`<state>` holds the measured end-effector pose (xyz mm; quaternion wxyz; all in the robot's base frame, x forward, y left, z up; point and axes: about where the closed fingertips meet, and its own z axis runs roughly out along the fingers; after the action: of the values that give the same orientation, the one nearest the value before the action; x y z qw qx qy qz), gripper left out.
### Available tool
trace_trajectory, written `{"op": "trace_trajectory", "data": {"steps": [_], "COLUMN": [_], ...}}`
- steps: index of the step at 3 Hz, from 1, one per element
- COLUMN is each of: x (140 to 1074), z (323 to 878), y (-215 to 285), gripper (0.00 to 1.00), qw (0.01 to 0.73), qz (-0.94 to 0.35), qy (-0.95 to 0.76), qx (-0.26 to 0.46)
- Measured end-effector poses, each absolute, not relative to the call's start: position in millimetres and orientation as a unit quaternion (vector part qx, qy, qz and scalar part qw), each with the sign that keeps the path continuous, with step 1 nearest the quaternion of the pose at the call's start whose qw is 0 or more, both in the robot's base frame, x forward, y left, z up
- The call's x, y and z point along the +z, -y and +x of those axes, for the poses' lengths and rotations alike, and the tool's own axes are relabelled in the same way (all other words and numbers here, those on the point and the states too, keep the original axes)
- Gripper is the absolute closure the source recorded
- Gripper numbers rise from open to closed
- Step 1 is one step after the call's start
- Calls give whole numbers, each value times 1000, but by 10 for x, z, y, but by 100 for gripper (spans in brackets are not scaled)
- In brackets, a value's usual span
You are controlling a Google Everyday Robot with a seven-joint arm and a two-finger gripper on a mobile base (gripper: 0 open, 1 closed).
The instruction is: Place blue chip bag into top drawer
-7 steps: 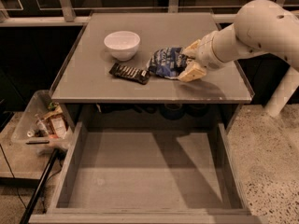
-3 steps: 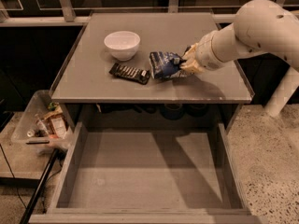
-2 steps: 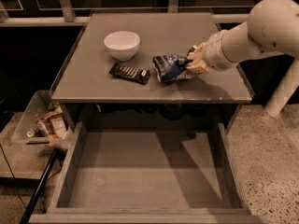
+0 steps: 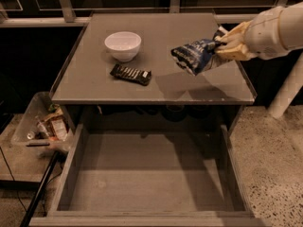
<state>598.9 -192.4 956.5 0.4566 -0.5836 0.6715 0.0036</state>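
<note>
At the upper right, over the right rear part of the flat grey table top (image 4: 94, 86): the cream-coloured two-finger gripper (image 4: 223, 44) on a thick white arm (image 4: 279, 27). Clamps between its fingers the right end of the crumpled dark blue foil chip bag (image 4: 195, 56) with white lettering. Sticks out to the left of the gripper and a little lower, in the air, apart from the table surface; throws a dark shadow on the grey top just beneath.

Further left of the gripper, on the table: a round white bowl (image 4: 123, 45), upright. In front of it, closer to the camera: a flat black-and-white snack bar wrapper (image 4: 131, 74), near the bowl but not touching.

Well below the gripper and to its left, under the table top: the wide shallow grey top drawer (image 4: 142, 183), pulled out, with a flat grey bottom and low side walls.

Far to the left of the gripper and low, beside the drawer: a clear plastic bin (image 4: 28, 115) with mixed clutter inside. Below the gripper at the right: a speckled floor (image 4: 274, 164) and a leaning white post (image 4: 286, 91).
</note>
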Motion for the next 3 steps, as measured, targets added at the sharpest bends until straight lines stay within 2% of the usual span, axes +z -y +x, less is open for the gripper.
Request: {"op": "trace_trajectory", "data": {"steps": [1, 2, 3], "x": [9973, 10215, 9977], "z": [5659, 5236, 4630], "y": [2069, 1978, 1836], "gripper": [100, 100, 100], "qw": [483, 503, 489], "qz": [-575, -568, -557], "qy": [-661, -651, -671], "qx": [-4, -10, -3]}}
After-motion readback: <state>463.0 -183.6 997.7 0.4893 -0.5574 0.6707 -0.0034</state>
